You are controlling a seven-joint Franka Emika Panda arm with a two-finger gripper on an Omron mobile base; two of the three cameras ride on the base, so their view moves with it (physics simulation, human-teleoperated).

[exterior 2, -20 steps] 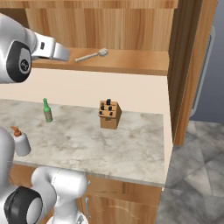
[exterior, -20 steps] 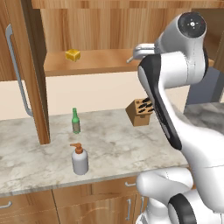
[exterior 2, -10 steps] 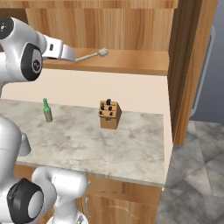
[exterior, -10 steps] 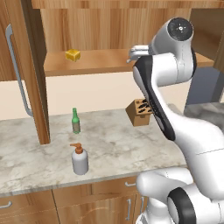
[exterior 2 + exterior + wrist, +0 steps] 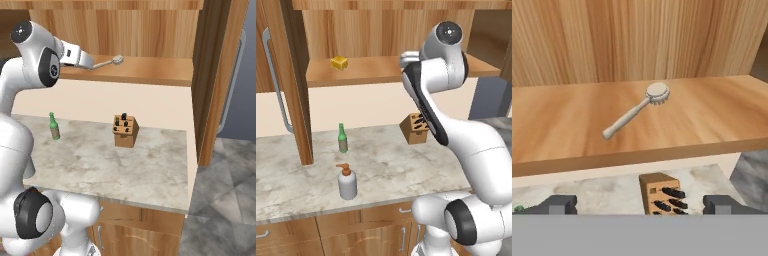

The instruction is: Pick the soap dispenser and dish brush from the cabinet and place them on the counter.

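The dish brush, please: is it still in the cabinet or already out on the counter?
In the cabinet. The dish brush lies flat on the wooden shelf, above the counter, untouched.

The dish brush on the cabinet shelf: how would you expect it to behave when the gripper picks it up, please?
The dish brush looks stiff and light. Its thin round handle may roll or slip, and its broad head probably makes it tip if gripped near the handle's end.

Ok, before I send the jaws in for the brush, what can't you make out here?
- Left base view: the dish brush lies behind the arm.
- Right base view: the soap dispenser is behind the arm; the brush handle's tip is hidden by the hand.
- Hand view: knife block cut off at the bottom.
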